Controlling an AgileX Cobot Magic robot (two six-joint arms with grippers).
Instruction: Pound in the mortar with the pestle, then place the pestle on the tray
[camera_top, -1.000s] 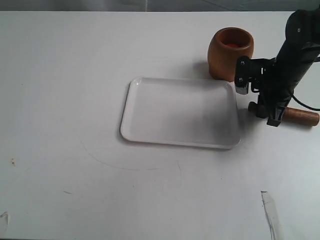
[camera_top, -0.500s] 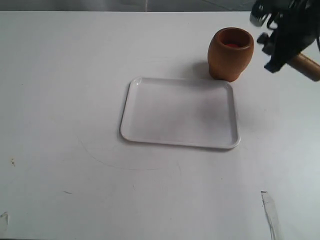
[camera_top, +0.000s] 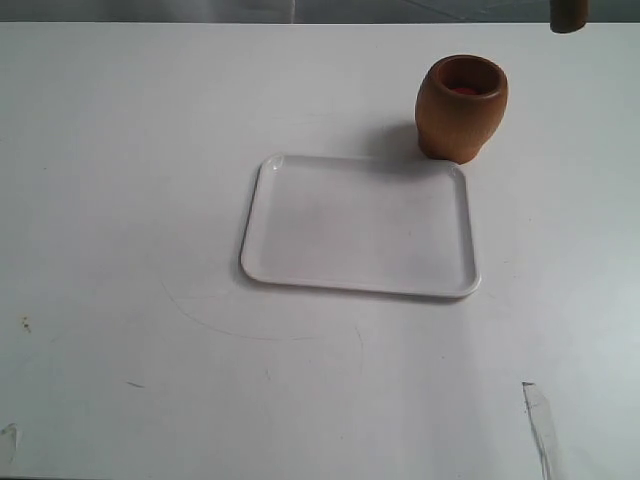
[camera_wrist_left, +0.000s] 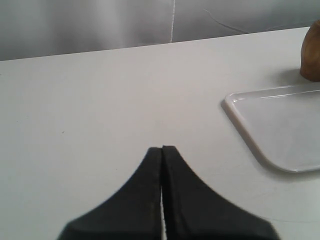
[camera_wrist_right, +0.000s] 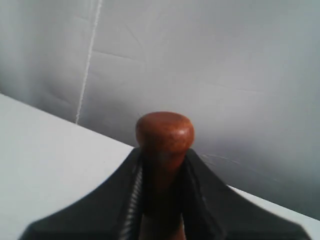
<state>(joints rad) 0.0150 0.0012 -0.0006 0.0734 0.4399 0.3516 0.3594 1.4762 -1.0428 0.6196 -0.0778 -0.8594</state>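
Tray (camera_top: 360, 225): one, laid flat.
Mortar (camera_top: 461, 108): one, set upright just beside it.
Pestle (camera_wrist_right: 164, 135): one, gripped by the right gripper (camera_wrist_right: 164, 162).
Left gripper (camera_wrist_left: 162, 150): closed, nothing held.

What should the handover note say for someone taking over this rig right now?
The left gripper is shut and empty, over the table beside the tray.
The right gripper is shut on the pestle, raised to the exterior view's top edge, right of the mortar.
The mortar stands by the tray's far right corner.
Done: pestle just lifted off the table.
Left: pound in the mortar, then set the pestle on the tray.
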